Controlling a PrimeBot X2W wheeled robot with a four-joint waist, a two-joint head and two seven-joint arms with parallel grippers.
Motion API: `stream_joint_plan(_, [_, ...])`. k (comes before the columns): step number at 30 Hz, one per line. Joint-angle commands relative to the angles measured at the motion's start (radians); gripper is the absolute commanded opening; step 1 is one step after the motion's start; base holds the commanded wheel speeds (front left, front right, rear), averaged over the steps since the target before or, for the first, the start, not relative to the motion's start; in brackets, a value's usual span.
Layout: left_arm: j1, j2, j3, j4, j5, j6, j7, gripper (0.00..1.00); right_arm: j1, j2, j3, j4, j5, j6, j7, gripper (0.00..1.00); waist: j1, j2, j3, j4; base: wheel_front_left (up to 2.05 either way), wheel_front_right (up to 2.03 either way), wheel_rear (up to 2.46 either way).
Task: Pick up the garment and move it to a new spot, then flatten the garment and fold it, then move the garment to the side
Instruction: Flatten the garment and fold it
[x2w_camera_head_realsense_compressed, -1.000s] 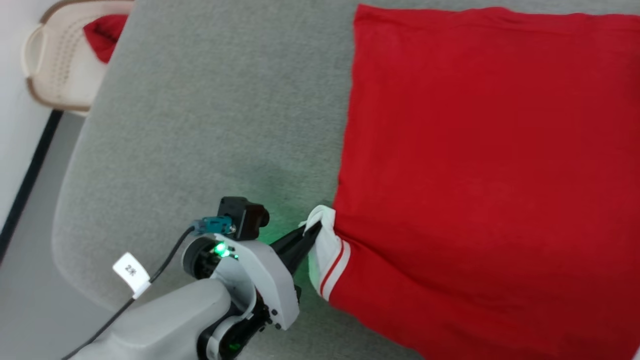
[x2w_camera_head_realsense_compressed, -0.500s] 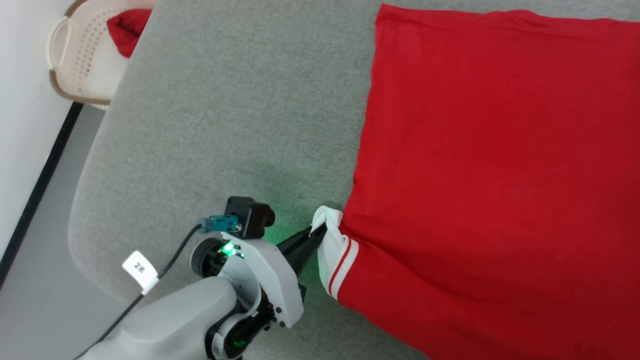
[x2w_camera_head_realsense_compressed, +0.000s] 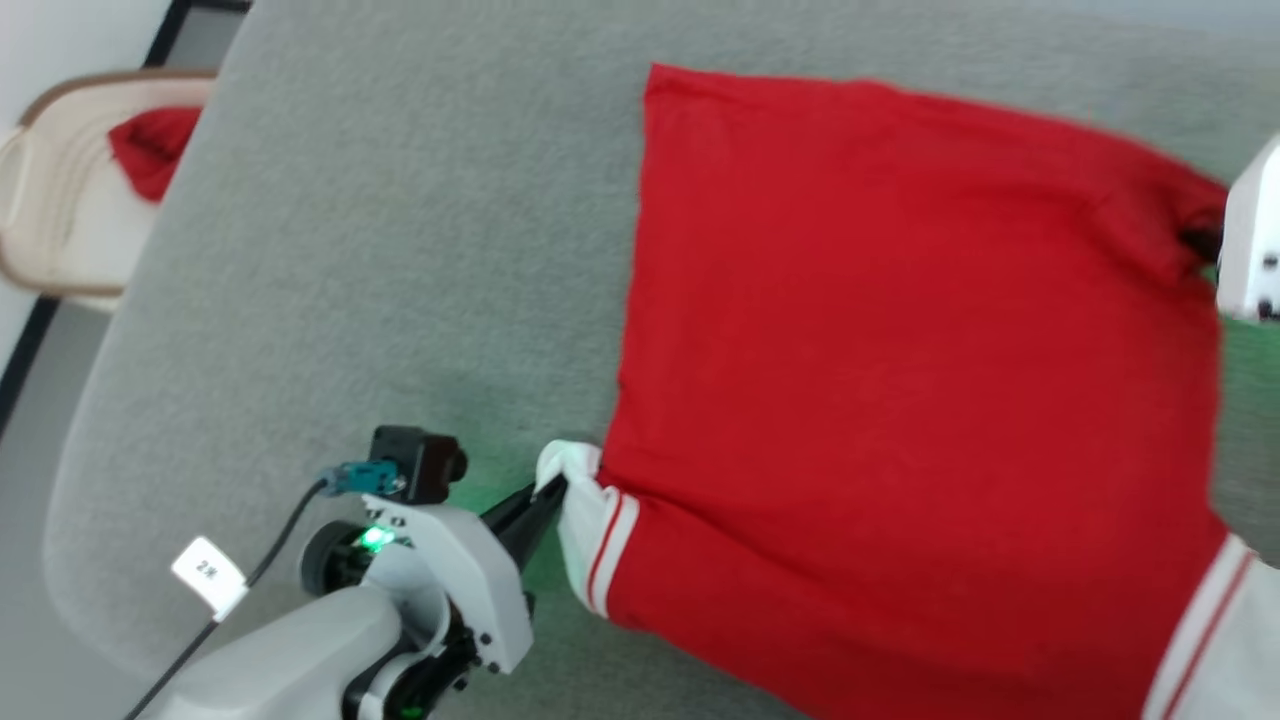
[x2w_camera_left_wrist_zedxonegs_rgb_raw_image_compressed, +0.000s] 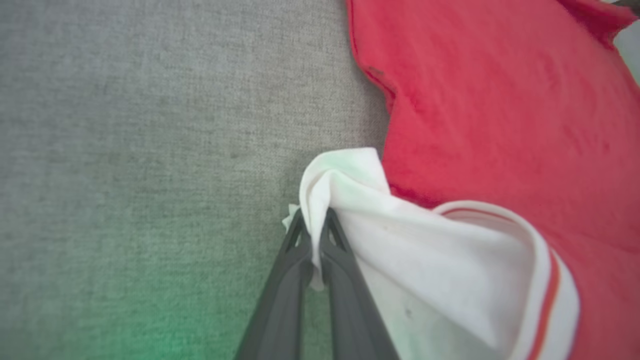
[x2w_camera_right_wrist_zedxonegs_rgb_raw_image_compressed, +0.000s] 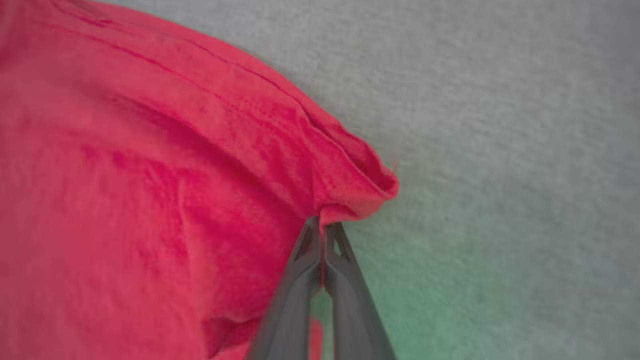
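You have one red shirt (x2w_camera_head_realsense_compressed: 880, 350) spread on one grey tabletop (x2w_camera_head_realsense_compressed: 400, 250), with two pincers gripping it. Your left pincer (x2w_camera_head_realsense_compressed: 548, 492) is pressed together on the bunched tip of a white, red-striped sleeve (x2w_camera_head_realsense_compressed: 590, 535). In the left wrist view the white cloth is squeezed between the two dark fingers (x2w_camera_left_wrist_zedxonegs_rgb_raw_image_compressed: 285, 290) and folds over their tips. The shirt's red body lies ahead and to the right of that pincer.

Your right pincer (x2w_camera_right_wrist_zedxonegs_rgb_raw_image_compressed: 322, 226) is pressed together too, pinching a puckered red corner of the shirt, with bare tabletop to its right. A second white sleeve (x2w_camera_head_realsense_compressed: 1215, 620) lies on the near side of the right pincer.

Well to the left of the left pincer, past the tabletop's edge, stands one pale basket (x2w_camera_head_realsense_compressed: 50, 250) with one red cloth (x2w_camera_head_realsense_compressed: 150, 160) in it. One white tag (x2w_camera_head_realsense_compressed: 205, 572) hangs on the left arm's cable.
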Motion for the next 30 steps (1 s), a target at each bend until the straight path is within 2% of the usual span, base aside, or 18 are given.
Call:
stream_joint_plan(1, [0.036,0.025,-0.009,0.017,-0.013,0.020,0.012,0.00,0.040,-0.018,0.014,-0.030,0.022,0.000,0.006,0.00,0.0000,0.0000,-0.062,-0.066,0.00,0.00,0.00])
stream_joint_plan(8, [0.076,0.079,0.002,-0.022,-0.032,0.047,0.005,0.00,0.239,-0.090,0.050,-0.273,0.145,0.000,0.030,0.00,0.0000,0.0000,-0.133,-0.152,0.00,0.00,0.00])
stream_joint_plan(15, [0.111,0.124,0.006,-0.066,-0.047,0.071,0.003,0.00,0.463,-0.125,-0.013,-0.466,0.196,0.000,0.010,0.00,0.0000,0.0000,-0.183,-0.223,0.00,0.00,0.00])
stream_joint_plan(24, [0.139,0.155,0.012,-0.100,-0.062,0.090,-0.002,0.00,0.754,-0.067,-0.156,-0.628,0.164,0.000,-0.015,0.00,0.0000,0.0000,-0.210,-0.287,0.00,0.00,0.00])
stream_joint_plan(30, [0.145,0.159,0.013,-0.101,-0.068,0.091,-0.003,0.00,0.850,-0.001,-0.208,-0.650,0.103,0.000,-0.056,0.00,0.0000,0.0000,-0.216,-0.307,0.00,0.00,0.00])
